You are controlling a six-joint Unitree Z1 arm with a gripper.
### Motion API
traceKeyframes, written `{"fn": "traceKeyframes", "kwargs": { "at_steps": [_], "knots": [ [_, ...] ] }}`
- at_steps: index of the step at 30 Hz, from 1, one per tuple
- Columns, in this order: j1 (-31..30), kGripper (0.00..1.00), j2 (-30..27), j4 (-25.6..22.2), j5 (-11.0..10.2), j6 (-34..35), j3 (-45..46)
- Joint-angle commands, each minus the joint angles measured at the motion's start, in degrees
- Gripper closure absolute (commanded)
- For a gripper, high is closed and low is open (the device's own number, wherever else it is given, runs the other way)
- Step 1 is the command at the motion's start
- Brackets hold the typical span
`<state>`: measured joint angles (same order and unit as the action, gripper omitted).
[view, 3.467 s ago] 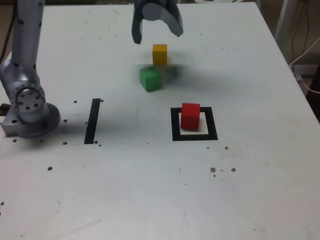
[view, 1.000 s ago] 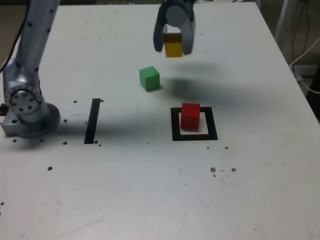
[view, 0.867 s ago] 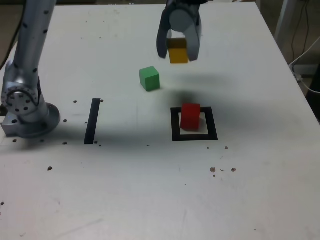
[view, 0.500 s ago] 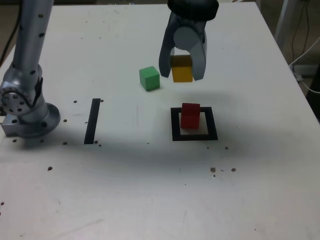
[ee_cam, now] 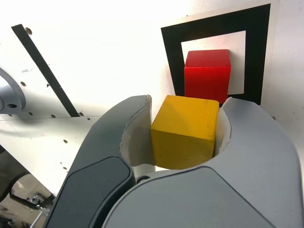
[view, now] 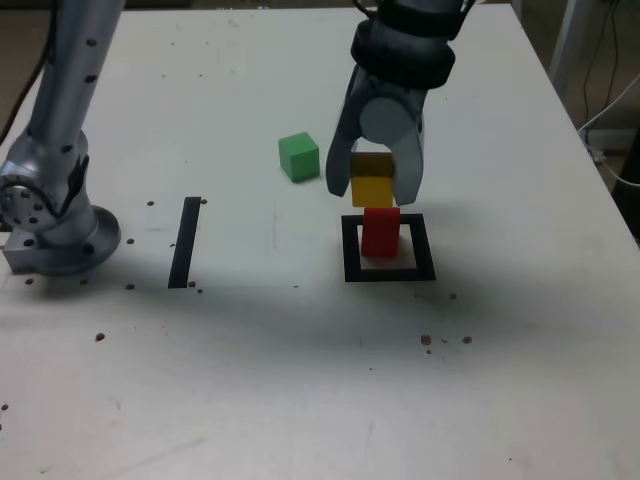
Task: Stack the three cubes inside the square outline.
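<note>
My arm (view: 60,110) rose from its round base (view: 55,225) at the exterior view's left edge of the white bench (view: 300,380), went up out of the picture and came back down near the middle, with the wrist pointing the gripper (view: 376,192) downward over the square outline (view: 388,248). My gripper was pinched on the yellow cube (view: 373,188), one grey finger against each of two opposite sides; in the wrist view the cube (ee_cam: 185,132) sat snug between the pale inner pads (ee_cam: 135,137), its top and one face clear to see.

I held the yellow cube in the air directly above the red cube (view: 380,231). In the exterior view the yellow one's lower edge looked just over the red one's top; I could not tell whether they touched. The red cube stood upright inside the square outline, on its white centre, toward the side farther from that camera. In the wrist view the red cube (ee_cam: 207,75) showed inside the black frame (ee_cam: 216,28), covering part of the white patch.

The green cube (view: 299,157) sat alone on the bench, outside the outline, well to the exterior view's left of my gripper. A straight black tape strip (view: 185,241) lay on the bench between my base and the outline, apart from all three cubes
</note>
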<state>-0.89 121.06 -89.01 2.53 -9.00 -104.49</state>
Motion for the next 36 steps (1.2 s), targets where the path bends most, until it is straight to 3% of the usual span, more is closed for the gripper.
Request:
{"fn": "traceKeyframes", "kwargs": {
  "at_steps": [1, 30, 33, 36],
  "knots": [
    [-0.2, 0.76, 0.7, -0.5, 0.1, 0.1, -0.1],
    [0.2, 0.75, 4.0, 1.9, 0.2, -0.6, 0.4],
    [0.3, 0.68, 4.2, 2.1, 0.2, -0.7, 0.7],
    [0.4, 0.45, 4.4, 2.5, 0.2, -1.0, 0.9]
  ]
}}
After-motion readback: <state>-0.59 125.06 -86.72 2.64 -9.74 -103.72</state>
